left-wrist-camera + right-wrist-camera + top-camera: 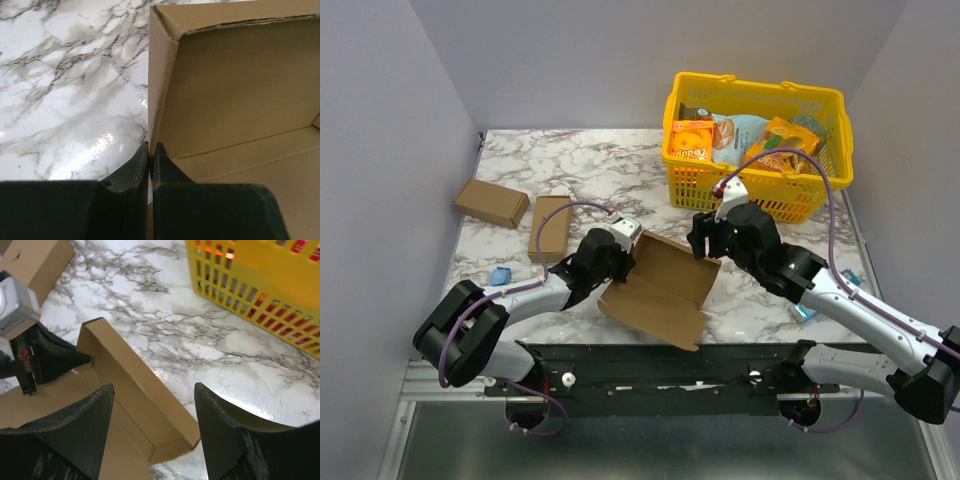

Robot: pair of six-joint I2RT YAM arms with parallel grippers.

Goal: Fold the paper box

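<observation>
The paper box (pixel 660 290) is a brown cardboard piece lying open and part-folded on the marble table between the two arms. Its walls stand up along the left and far sides. My left gripper (pixel 623 262) is shut on the box's left side wall (pixel 162 90), which is pinched between its two fingertips (pixel 150 148). My right gripper (pixel 152 390) stands open above the far right corner of the box (pixel 120 365), with one finger over the inside and the other over the table. Nothing is held in it. The left gripper (pixel 55 357) shows at the box's other corner.
A yellow plastic basket (pixel 750 195) with several packets stands at the back right, close behind the right gripper. Two small brown boxes (pixel 492 202) (pixel 550 227) lie at the left. Small blue items lie by each arm (pixel 500 276) (pixel 803 312).
</observation>
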